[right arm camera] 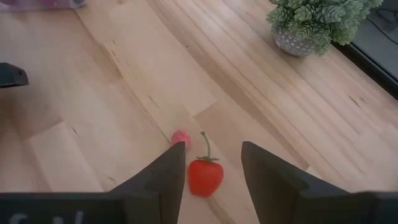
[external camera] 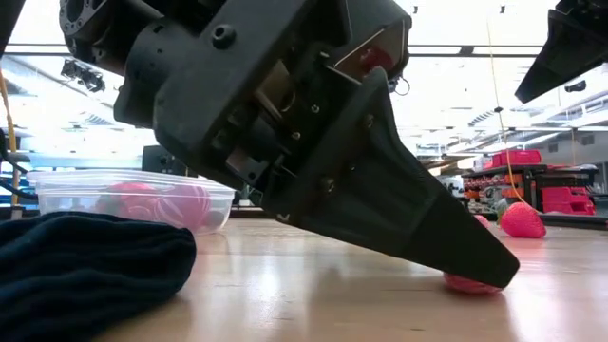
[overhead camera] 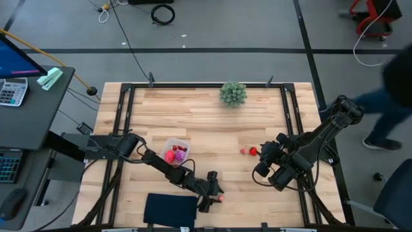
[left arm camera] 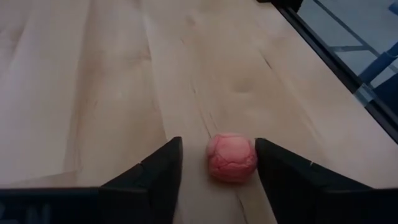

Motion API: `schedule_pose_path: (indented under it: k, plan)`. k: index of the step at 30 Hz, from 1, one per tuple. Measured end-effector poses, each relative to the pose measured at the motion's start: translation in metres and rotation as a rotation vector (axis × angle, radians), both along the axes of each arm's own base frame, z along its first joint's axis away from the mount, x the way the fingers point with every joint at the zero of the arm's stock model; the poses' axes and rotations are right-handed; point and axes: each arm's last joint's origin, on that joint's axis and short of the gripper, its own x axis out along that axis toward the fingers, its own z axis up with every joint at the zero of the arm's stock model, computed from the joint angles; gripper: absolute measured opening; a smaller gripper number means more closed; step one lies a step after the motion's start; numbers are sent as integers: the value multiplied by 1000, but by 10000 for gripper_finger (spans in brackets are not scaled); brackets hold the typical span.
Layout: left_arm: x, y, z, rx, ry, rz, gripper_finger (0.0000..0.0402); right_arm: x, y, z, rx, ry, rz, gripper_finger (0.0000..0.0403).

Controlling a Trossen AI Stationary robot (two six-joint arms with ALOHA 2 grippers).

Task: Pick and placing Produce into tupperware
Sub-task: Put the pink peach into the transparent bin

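Note:
A small pink berry (left arm camera: 231, 157) lies on the wooden table between the open fingers of my left gripper (left arm camera: 217, 142), near the table's near edge (overhead camera: 220, 198). The clear tupperware (overhead camera: 176, 151) stands left of centre and holds pink-red pieces and a purple one. My right gripper (right arm camera: 212, 146) is open, right of centre, over a red stemmed piece (right arm camera: 205, 176). That piece lies on the table between its fingers, with a tiny pink berry (right arm camera: 181, 138) just beyond it. My left gripper comes down slanting onto the pink berry (external camera: 472, 284), one finger on each side of it, fingertips at the tabletop. The berry sits on the table close against one finger (left arm camera: 273, 168). Whether that finger touches it, I cannot tell.
A black flat pad (overhead camera: 169, 209) lies at the near edge, left of my left gripper. A green bushy plant (overhead camera: 232, 93) stands at the far edge. A dark frame (overhead camera: 122, 116) borders the table. A person (overhead camera: 393, 96) is beyond the right side.

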Motion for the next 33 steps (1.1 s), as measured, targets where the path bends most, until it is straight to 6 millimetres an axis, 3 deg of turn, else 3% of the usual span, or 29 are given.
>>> schedule_pose_path:
  k: [11,18,22,27,33]
  plan:
    - [-1,0,9,-28,9,9,122,0,0,0,0,0,0,166]
    - [-12,10,61,-5,53,18,96,0,0,0,0,0,0,166]
    - [-33,25,97,56,184,37,101,0,0,0,0,1,0,166]
    - [-78,50,133,150,437,146,108,0,0,0,1,1,0,166]
    - [-130,76,150,192,773,438,104,0,0,0,1,1,0,166]
